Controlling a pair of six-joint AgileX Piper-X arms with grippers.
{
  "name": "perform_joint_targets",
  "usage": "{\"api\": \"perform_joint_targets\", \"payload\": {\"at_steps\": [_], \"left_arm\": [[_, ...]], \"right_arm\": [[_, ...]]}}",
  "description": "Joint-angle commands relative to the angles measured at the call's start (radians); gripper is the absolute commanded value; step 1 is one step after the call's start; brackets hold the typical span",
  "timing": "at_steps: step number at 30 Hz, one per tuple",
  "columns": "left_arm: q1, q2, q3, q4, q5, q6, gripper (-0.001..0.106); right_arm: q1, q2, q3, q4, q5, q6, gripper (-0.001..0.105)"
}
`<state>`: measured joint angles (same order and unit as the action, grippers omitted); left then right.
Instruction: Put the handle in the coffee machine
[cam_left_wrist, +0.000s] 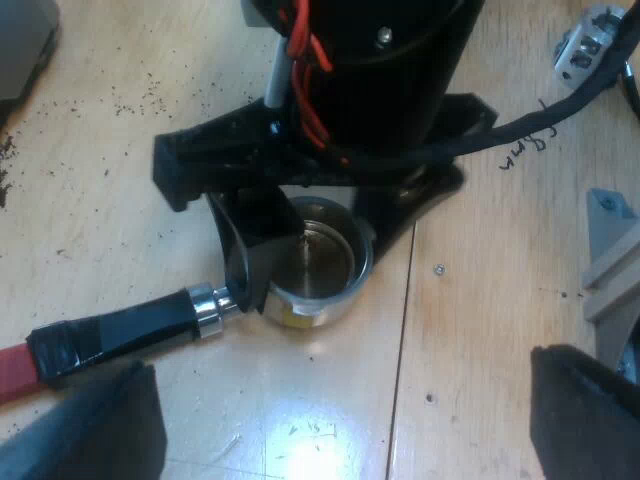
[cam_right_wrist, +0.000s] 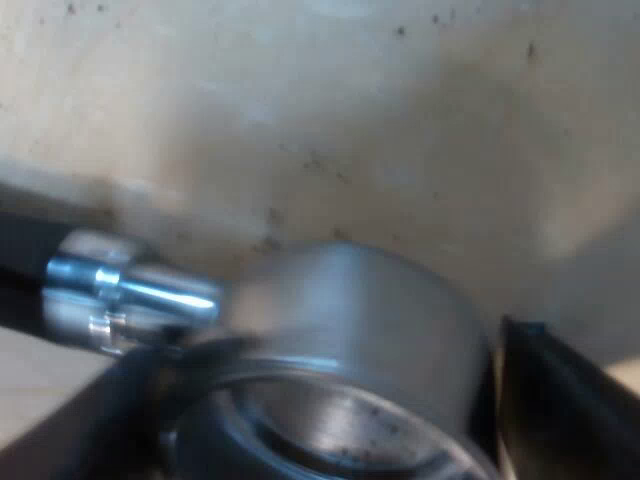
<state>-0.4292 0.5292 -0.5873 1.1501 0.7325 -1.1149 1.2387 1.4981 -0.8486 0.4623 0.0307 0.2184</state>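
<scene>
- Holder (cam_left_wrist: 312, 262) lies on the wooden table (cam_left_wrist: 120, 200), basket up, with its dark handle (cam_left_wrist: 120, 335) flat on the wood.
- Right gripper (cam_right_wrist: 330, 420) pinches the basket, one finger against either side.
- Left gripper (cam_left_wrist: 340, 425) hovers above, fingers (cam_left_wrist: 90, 420) spread wide, touching nothing.

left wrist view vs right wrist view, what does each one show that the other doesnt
Left wrist view: the dark handle and its red end lying on the wooden table, the right claw down over the basket from above, and the left claw open, apart from the handle. Right wrist view: the basket's outer wall up close, from the side. Both: the metal holder, its silver collar, the table and scattered coffee specks.
</scene>
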Motion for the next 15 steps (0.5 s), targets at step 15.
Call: {"api": "perform_joint_targets", "payload": {"at_steps": [15], "left_arm": [[-0.003,-0.001,-0.008,-0.003,0.000,-0.009,0.077]], "right_arm": [[-0.003,-0.047,0.002,0.061,0.018,-0.128,0.000]]}}
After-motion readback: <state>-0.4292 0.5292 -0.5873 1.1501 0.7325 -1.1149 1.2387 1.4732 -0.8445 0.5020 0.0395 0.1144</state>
